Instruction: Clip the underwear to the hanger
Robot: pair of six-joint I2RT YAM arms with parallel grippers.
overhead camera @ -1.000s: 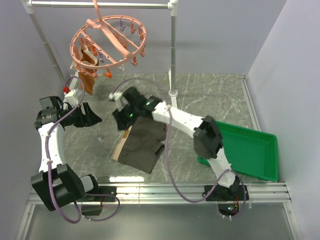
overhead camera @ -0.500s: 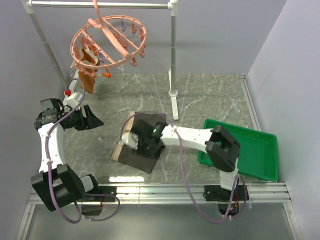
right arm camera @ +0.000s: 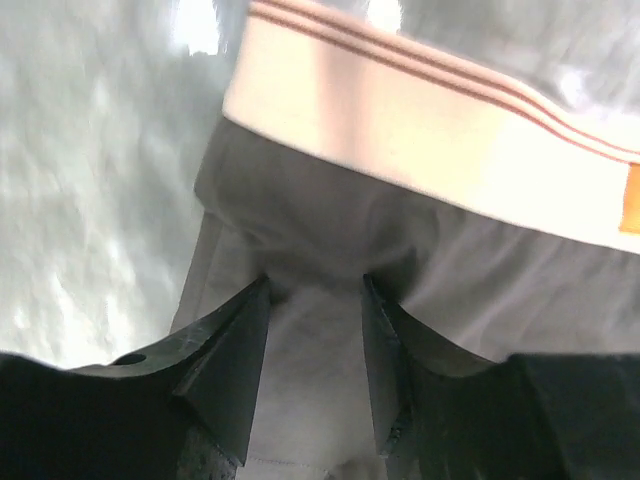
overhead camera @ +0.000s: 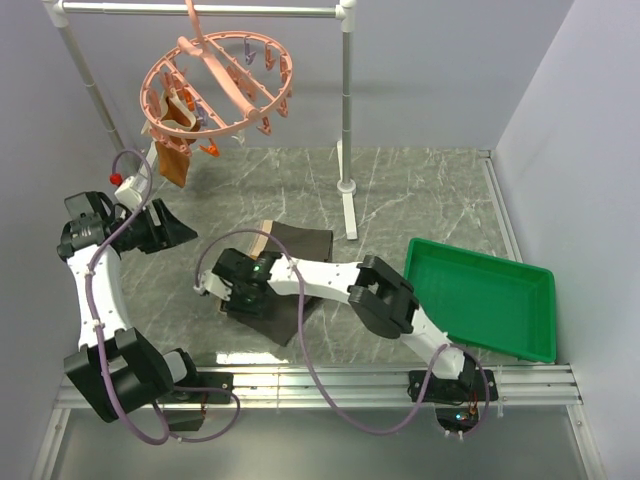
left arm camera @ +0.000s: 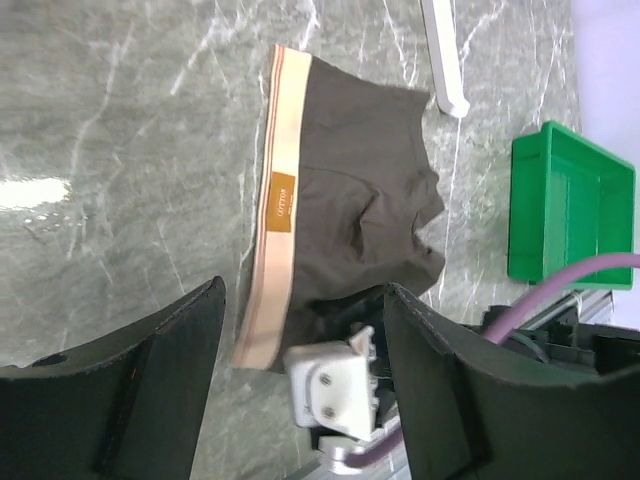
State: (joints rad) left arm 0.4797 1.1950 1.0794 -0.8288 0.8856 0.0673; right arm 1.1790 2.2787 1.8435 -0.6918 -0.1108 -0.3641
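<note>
The underwear (overhead camera: 295, 255) lies flat on the table, its tan waistband (left arm camera: 278, 240) along its left edge. My right gripper (overhead camera: 237, 285) is down on its near-left corner. In the right wrist view the jaws (right arm camera: 315, 285) are narrowly open and press into the dark cloth (right arm camera: 480, 290) just below the waistband, with a ridge of cloth between them. The pink hanger (overhead camera: 215, 85) hangs from the rack at the far left. My left gripper (overhead camera: 165, 228) is open and empty, left of the underwear and below the hanger. Its view looks across at the underwear (left arm camera: 350, 190).
A small orange-brown garment (overhead camera: 172, 162) is clipped to the hanger's left side. The white pipe rack's post (overhead camera: 346, 110) stands behind the underwear, with its foot bar (overhead camera: 349, 215) on the table. A green tray (overhead camera: 485, 300) sits at the right.
My right arm swung from the underwear's far edge across it to its near-left corner and came down onto the cloth. My left gripper drifted a little left. The underwear's near end shifted a little left.
</note>
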